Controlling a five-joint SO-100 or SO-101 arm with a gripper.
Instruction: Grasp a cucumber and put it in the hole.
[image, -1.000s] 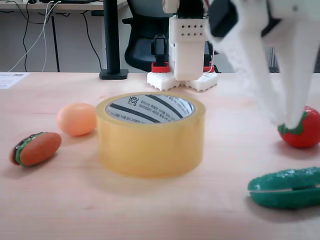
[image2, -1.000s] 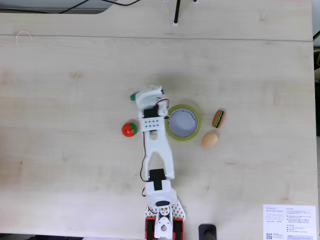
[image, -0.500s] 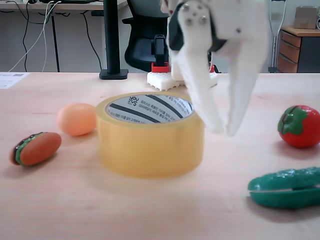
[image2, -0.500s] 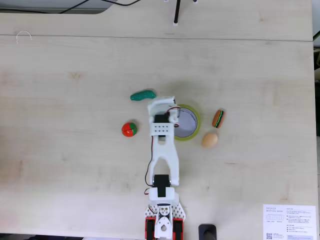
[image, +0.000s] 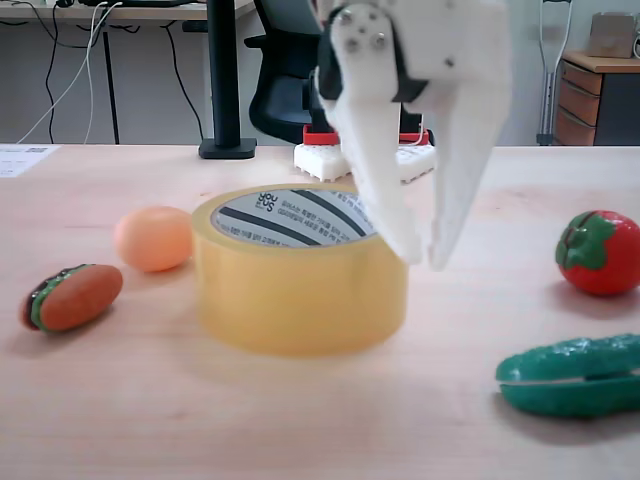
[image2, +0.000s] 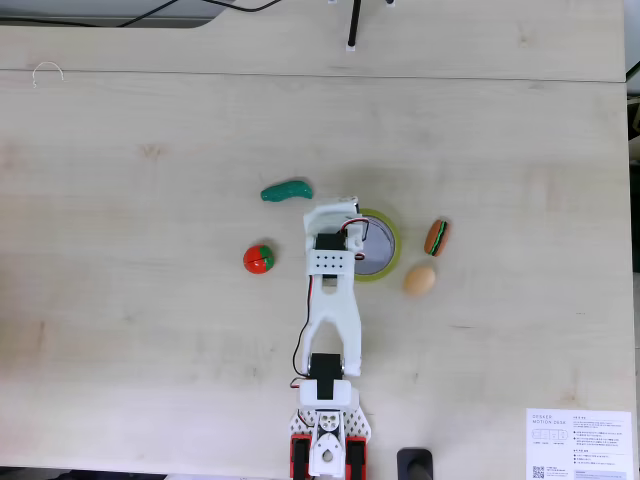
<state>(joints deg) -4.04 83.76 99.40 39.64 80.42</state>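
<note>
End effector (image: 420, 258) empty, fingers slightly parted, hanging at tape roll (image: 300, 290) rim, well apart from cucumber (image: 572, 376); risk: descending here nudges roll, shifting hole (image2: 374, 244)

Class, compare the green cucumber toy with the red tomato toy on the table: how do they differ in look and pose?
The cucumber is long, dark green and lies on its side; the tomato is round and red with a green leafy top. In the view from above, the cucumber lies farther from the arm's base than the tomato. Both are glossy toys resting on the table, untouched by the claw.
</note>
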